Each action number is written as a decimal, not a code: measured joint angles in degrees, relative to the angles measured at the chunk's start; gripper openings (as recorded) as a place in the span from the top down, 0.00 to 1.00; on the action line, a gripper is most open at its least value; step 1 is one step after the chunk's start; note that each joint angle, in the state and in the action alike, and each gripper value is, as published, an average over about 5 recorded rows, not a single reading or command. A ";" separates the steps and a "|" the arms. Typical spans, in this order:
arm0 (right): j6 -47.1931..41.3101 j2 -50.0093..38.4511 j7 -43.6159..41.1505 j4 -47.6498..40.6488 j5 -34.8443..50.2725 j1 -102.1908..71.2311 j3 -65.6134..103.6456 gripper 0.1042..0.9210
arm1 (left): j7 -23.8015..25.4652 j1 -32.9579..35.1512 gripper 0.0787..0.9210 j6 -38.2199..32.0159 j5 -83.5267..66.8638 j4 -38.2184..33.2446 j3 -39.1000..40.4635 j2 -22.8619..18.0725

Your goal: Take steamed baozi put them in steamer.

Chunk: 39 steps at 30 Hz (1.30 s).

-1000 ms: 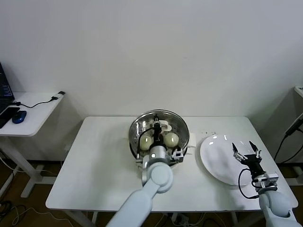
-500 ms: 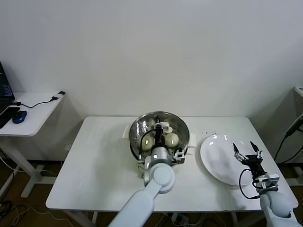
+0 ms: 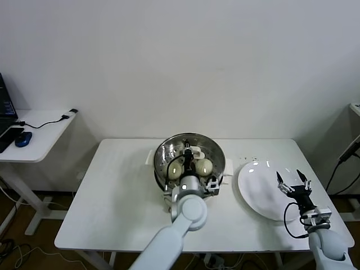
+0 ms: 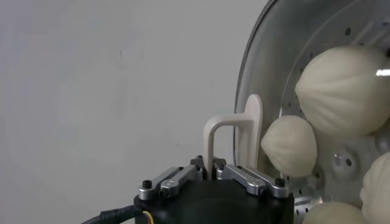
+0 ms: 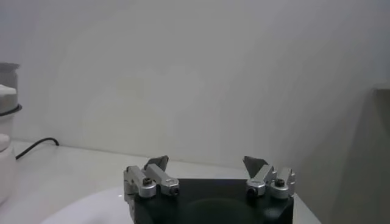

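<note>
Centrally on the white counter (image 3: 112,197), nearer its rear edge, the steamer (image 3: 163,154) is seen, a shiny steel pot with a perforated tray; the steamed baozi (image 3: 203,166) are lying inside it, two being plain in the head view and four at least partly visible in the left wrist view, cream-white and close together on the tray; one baozi (image 4: 289,146) is found just beside the pot's wall. The left tool (image 3: 187,153) is held over the steamer, above the buns, with its jaws almost closed and a white hooked handle gripped between them; in the left wrist view the white hooked handle (image 4: 234,137) is seen standing up beside the steamer's rim, though whether it touches the rim cannot be told. A flat white plate (image 3: 259,191) is set toward the counter's right edge, close beside the steamer. The right tool (image 3: 292,181) is held over the plate's right part, near the counter's right edge; its jaws are spread wide and nothing is held.
</note>
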 measured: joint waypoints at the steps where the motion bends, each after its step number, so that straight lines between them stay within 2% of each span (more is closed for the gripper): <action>1: 0.00 -0.01 -0.08 0.00 0.00 -0.03 0.07 0.12 | 0.11 -0.01 0.91 0.00 0.02 -0.04 -0.01 0.02; 3: 0.00 -0.06 -0.21 0.00 0.00 -0.09 0.23 0.12 | 0.48 -0.07 0.90 -0.01 0.13 -0.21 -0.01 0.11; 6: 0.00 -0.13 -0.35 -0.05 -0.01 -0.13 0.45 0.12 | 1.26 -0.17 0.84 -0.02 0.40 -0.73 0.19 0.44; 16: 0.00 -0.22 -0.55 -0.56 -0.22 -0.05 1.01 0.12 | 4.20 0.91 0.49 -0.05 0.58 -5.31 0.95 2.84; 21: -0.03 -0.30 -0.56 -0.92 -0.32 0.25 1.43 0.12 | 5.54 2.48 0.33 -0.04 -0.69 -9.80 1.35 5.10; 26: -0.24 -0.36 -0.49 -1.14 -0.37 0.47 1.87 0.12 | 4.75 5.09 0.17 -0.01 -3.20 -15.22 1.42 8.12; 29: -0.53 -0.36 -0.43 -1.03 -0.37 0.36 2.14 0.12 | 3.04 6.94 0.12 0.00 -5.55 -18.64 1.03 10.23; 39: -2.67 -0.36 -0.60 1.00 -1.71 -1.00 2.95 0.12 | -7.26 15.76 0.12 0.01 -18.54 -29.15 -5.89 17.82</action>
